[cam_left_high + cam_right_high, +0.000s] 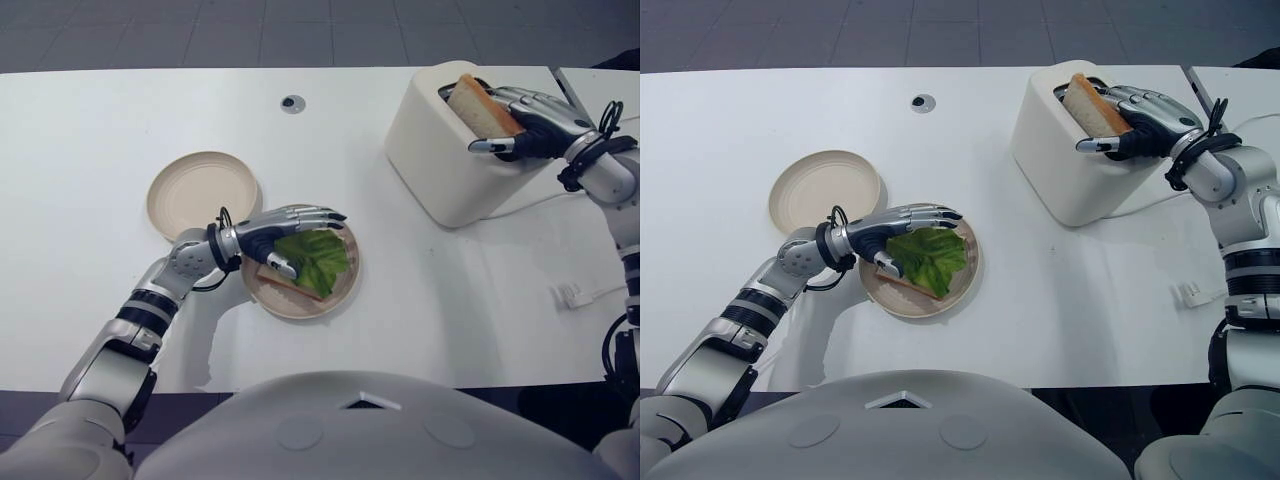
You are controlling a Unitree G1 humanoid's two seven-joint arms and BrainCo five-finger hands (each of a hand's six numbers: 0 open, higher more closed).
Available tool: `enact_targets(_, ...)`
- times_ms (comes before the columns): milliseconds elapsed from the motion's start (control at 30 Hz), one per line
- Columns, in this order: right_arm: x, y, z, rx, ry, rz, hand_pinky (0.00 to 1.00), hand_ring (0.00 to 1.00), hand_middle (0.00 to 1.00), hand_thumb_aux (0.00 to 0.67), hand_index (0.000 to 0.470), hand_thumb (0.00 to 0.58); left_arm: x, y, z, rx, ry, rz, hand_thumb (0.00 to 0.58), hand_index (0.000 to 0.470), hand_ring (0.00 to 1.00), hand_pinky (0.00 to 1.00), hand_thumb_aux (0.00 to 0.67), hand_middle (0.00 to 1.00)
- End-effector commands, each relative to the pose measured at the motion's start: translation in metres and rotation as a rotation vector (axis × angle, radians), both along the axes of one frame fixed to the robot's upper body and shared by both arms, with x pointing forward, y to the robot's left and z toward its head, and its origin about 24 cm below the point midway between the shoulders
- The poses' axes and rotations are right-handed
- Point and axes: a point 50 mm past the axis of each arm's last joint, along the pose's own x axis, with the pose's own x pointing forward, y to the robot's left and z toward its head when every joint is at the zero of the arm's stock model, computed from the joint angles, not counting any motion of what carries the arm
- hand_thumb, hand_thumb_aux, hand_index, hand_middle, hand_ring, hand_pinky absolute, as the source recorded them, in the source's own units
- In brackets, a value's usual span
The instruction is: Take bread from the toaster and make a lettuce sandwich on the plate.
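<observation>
Flat white counter [120, 120]. At right rear, cream rounded plastic toaster [440, 150], with tilted slice of tan bread [480, 105] sticking up out of its top slot. Open around that slice, right robot hand [535, 125], fingers on the upper side, thumb below. Near front centre, round beige plate [300, 308] carrying 1 flat bread slice [272, 280] with crinkled green lettuce leaf [318, 262] on top. Over the plate's rear-left part, left robot hand [275, 235], fingers stretched out wide above the leaf, thumb at the leaf's left edge, holding nothing. Just behind-left, 2nd round beige dish [200, 192]; touching the plate or not, cannot tell. Small dark round grommet [292, 103] at counter rear. White plug [570, 296] on its cable right of toaster.
</observation>
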Motion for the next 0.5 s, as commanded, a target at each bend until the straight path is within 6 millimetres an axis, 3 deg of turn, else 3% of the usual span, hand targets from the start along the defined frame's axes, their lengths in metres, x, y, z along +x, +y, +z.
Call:
enact_targets(33, 0.003, 0.003, 0.006, 0.029, -0.051, 0.006, 0.0, 0.0, 0.0, 0.67, 0.47, 0.58, 0.004, 0.002, 0.002, 0.001, -0.013, 0.025, 0.0, 0.0, 0.0, 0.0, 0.0, 0.0)
enact_targets(133, 0.011, -0.002, 0.03, 0.068, -0.207, -0.035, 0.44, 0.44, 0.44, 0.67, 0.47, 0.58, 0.009, 0.003, 0.005, -0.011, -0.036, 0.056, 0.0, 0.0, 0.0, 0.0, 0.0, 0.0)
enact_targets(167, 0.013, -0.001, 0.037, 0.093, -0.259, -0.034, 0.51, 0.51, 0.51, 0.67, 0.47, 0.58, 0.01, 0.004, 0.006, -0.018, -0.046, 0.069, 0.0, 0.0, 0.0, 0.0, 0.0, 0.0)
enact_targets(267, 0.015, 0.001, 0.055, 0.165, -0.41, -0.026, 0.61, 0.61, 0.61, 0.67, 0.47, 0.58, 0.017, 0.005, 0.015, -0.072, -0.104, 0.115, 0.0, 0.0, 0.0, 0.0, 0.0, 0.0)
enact_targets(333, 0.013, 0.005, 0.066, 0.228, -0.489, 0.01, 0.83, 0.83, 0.83, 0.67, 0.47, 0.58, 0.019, 0.005, 0.022, -0.12, -0.135, 0.128, 0.0, 0.0, 0.0, 0.0, 0.0, 0.0)
enact_targets(367, 0.011, 0.009, 0.071, 0.283, -0.522, 0.047, 1.0, 1.0, 1.0, 0.67, 0.47, 0.58, 0.02, 0.006, 0.026, -0.143, -0.149, 0.135, 0.0, 0.0, 0.0, 0.0, 0.0, 0.0)
enact_targets(500, -0.004, 0.035, 0.082, 0.574, -0.519, 0.263, 1.0, 1.0, 1.0, 0.67, 0.47, 0.58, 0.018, 0.014, 0.052, -0.322, -0.214, 0.145, 0.0, 0.0, 0.0, 0.0, 0.0, 0.0)
